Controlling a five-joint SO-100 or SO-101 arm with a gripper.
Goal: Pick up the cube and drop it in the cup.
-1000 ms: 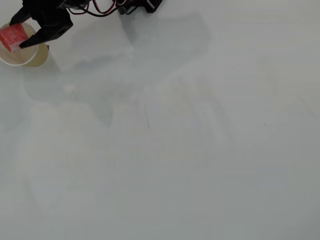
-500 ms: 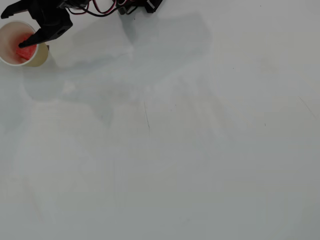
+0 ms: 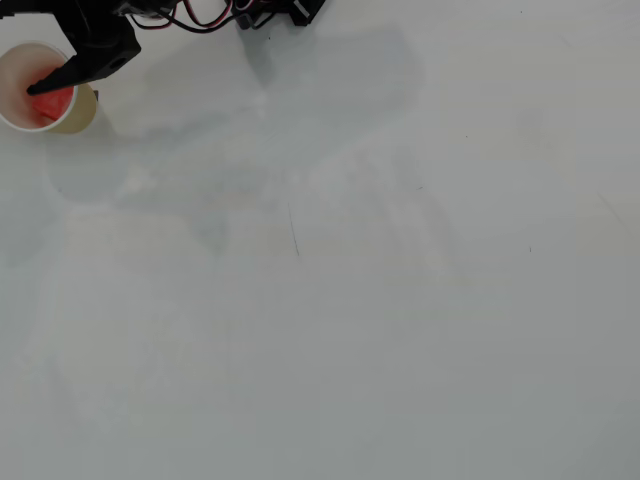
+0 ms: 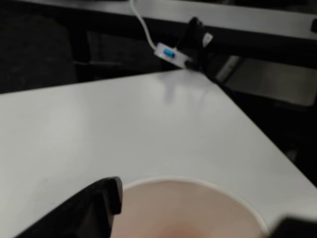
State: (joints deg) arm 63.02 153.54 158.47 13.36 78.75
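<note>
The beige cup [image 3: 80, 116] stands at the top left corner of the overhead view. The red cube [image 3: 55, 104] lies inside it, against the wall nearest the tan side. My black gripper [image 3: 18, 50] hangs over the cup, open, holding nothing. One finger [image 3: 70, 70] reaches across the rim above the cube; the other runs along the picture's top edge. In the wrist view the cup's white rim [image 4: 198, 181] fills the bottom between the fingers [image 4: 91, 208] of the gripper [image 4: 198, 225]. The inner wall looks faintly pink and the cube itself does not show there.
Red and black wires [image 3: 205, 15] and the arm's base [image 3: 295, 10] sit at the top edge of the overhead view. The wrist view shows the table's far corner [image 4: 218, 87] close behind the cup, with a white cable and plug [image 4: 168, 51] beyond it.
Earlier the cube was held between the fingers over the cup. The fingers have spread, the cube has dropped into the cup, and the gripper has shifted slightly toward the top edge.
</note>
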